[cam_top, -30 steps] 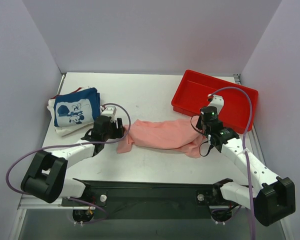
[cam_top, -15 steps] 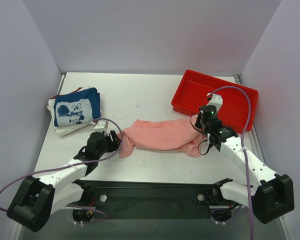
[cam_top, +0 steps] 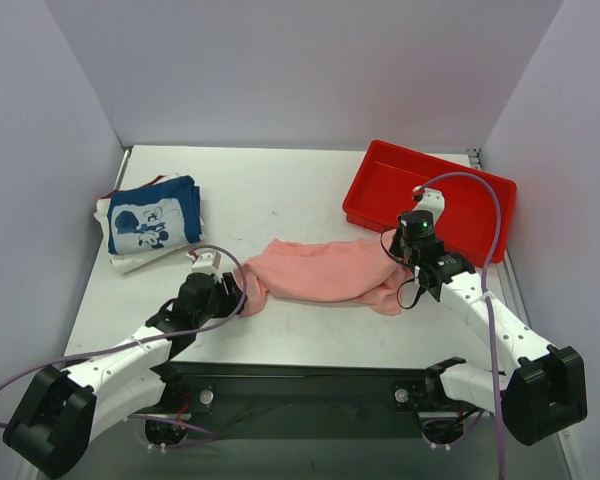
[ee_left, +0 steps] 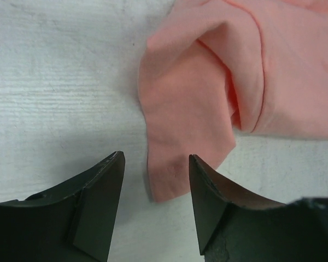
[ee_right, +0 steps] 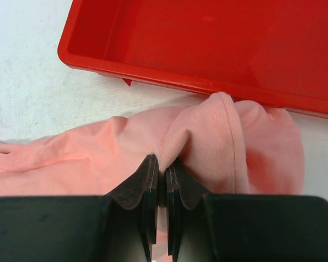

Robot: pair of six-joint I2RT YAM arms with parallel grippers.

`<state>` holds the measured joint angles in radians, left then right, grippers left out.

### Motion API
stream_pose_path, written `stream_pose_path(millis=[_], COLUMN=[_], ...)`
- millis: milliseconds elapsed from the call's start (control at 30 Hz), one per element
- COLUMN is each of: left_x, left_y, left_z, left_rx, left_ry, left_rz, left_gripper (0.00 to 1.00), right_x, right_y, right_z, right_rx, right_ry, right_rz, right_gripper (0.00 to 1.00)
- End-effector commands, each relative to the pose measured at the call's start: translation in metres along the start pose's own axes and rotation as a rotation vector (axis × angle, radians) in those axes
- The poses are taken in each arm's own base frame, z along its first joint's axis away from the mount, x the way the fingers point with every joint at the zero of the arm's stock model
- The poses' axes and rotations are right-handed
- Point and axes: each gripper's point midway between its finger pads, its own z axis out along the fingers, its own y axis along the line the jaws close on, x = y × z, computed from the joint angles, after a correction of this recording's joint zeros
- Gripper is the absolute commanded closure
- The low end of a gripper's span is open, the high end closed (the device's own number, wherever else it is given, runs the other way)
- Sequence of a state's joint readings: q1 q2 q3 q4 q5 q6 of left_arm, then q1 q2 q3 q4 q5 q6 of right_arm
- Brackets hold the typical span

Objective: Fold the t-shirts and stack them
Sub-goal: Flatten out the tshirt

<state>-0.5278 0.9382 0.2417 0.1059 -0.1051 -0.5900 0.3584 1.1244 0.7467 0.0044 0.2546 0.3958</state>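
A salmon-pink t-shirt [cam_top: 325, 270] lies bunched in a long strip across the middle of the table. My left gripper [cam_top: 230, 295] is at its left end, open. In the left wrist view its gripper [ee_left: 156, 158] has a finger on each side of the shirt's [ee_left: 208, 98] hanging corner, without touching it. My right gripper [cam_top: 405, 262] is at the shirt's right end. The right wrist view shows that gripper [ee_right: 163, 161] shut on a pinched ridge of the pink cloth [ee_right: 98, 153]. A folded navy t-shirt [cam_top: 152, 222] with a white mouse print tops a stack over a white one [cam_top: 130, 260] at the left.
A red plastic tray [cam_top: 430, 195] sits at the back right, its near wall [ee_right: 153, 68] just beyond the shirt's right end. Side walls close the table left and right. Purple cables loop off both arms.
My left arm has drawn back toward the near edge, from beside the stack down to the shirt's left corner, with its jaws narrowing. The right gripper has held its grip in place.
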Motion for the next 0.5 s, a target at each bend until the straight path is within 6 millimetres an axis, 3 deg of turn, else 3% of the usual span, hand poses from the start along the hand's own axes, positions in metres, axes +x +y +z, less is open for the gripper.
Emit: stream_pose_path(millis=[0, 467], left_x=[0.004, 0.027], left_y=[-0.004, -0.002], left_z=[0.000, 0.000], left_rx=[-0.025, -0.055], left_ry=[0.032, 0.101], left_rz=[-0.019, -0.003], left_gripper=[0.39, 0.53], right_x=[-0.027, -0.023], right_y=[0.007, 0.008], right_z=[-0.001, 0.001], right_rx=[-0.019, -0.022], right_ry=[-0.069, -0.059], right_rz=[0.037, 0.041], right_gripper=[0.95, 0.95])
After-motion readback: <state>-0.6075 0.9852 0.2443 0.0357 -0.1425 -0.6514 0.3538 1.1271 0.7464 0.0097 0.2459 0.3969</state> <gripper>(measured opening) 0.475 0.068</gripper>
